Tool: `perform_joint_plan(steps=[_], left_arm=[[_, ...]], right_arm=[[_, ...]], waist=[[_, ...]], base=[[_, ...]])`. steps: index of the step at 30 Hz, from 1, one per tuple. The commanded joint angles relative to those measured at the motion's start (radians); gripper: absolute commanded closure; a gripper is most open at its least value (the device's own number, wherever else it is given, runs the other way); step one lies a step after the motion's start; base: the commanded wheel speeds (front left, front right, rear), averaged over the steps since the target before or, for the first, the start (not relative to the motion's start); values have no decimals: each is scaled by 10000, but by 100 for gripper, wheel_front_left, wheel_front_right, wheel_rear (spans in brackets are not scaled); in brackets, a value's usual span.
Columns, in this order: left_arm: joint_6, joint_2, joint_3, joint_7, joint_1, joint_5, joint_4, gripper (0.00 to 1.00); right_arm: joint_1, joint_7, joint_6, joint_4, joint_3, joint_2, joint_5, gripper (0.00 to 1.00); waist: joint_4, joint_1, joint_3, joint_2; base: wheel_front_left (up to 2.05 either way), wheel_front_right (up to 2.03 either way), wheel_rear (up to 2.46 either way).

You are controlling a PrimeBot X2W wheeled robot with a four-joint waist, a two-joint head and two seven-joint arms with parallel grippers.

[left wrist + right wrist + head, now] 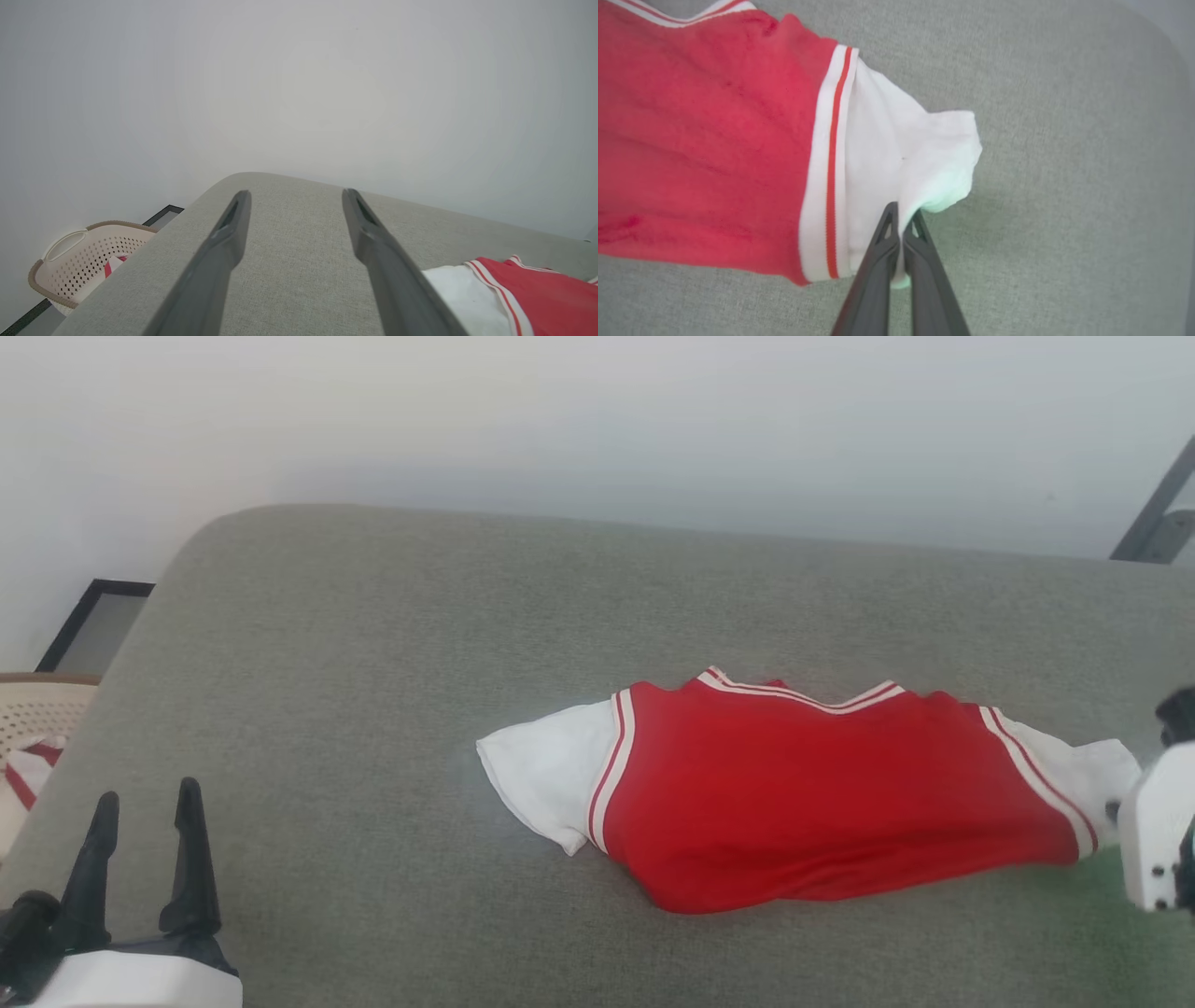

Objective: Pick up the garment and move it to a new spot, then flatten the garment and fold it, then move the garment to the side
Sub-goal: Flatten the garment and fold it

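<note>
The garment (822, 793), a red jersey with white short sleeves and white stripe trim, lies folded across the grey padded surface (373, 663), neckline toward the far side. In the right wrist view my right gripper (903, 212) is shut on the edge of the garment's (714, 140) white right sleeve, cloth pinched between the dark fingers. The right arm's pale body (1158, 831) sits at the right edge of the head view, beside that sleeve. My left gripper (149, 803) stands open at the lower left, well away from the garment (537, 298), with nothing between its fingers (224, 242).
A beige perforated basket (84, 261) with a white and red striped cloth in it stands on the floor left of the surface. A dark-framed panel (93, 625) lies beyond it. A pale wall rises behind, and a grey metal strut (1158, 513) shows at the far right.
</note>
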Motion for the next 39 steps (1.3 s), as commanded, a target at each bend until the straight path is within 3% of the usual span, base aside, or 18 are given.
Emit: perform_joint_plan(steps=[1,6,8,9,23,31,39], left_arm=[[10,-2,24,31,137,-96,-15,0],[-80,66,-15,64,61,-173,19,0],[-95,120,-39,128,-15,-179,45,0],[-134,161,-64,161,-85,-175,35,0],[-729,1234,-494,1659,-904,-250,-239,0],[-1322,1804,-983,3111,-1998,-719,54,0],[-1930,2030,-1974,5321,-3481,-1471,1273,0]], right_arm=[[175,-121,-18,19,-83,159,-54,100],[401,-658,-18,350,-462,806,-223,100],[273,-868,-18,533,-498,976,-341,52],[189,-949,-18,609,-462,1041,-391,0],[-84,-1415,-18,11,-272,1133,-499,0],[301,-2777,-18,-1124,-754,1443,-928,0],[678,-4762,-18,-2137,-1889,2286,-2063,0]], waist=[[-60,0,28,-1],[-250,0,145,-1],[-316,0,190,-1],[-345,0,208,-1],[-1018,0,-57,-1],[-1558,0,-239,-1],[-2023,0,-194,-1]], base=[[0,0,0],[0,0,0],[0,0,0],[0,0,0],[0,0,0],[0,0,0],[0,0,0]])
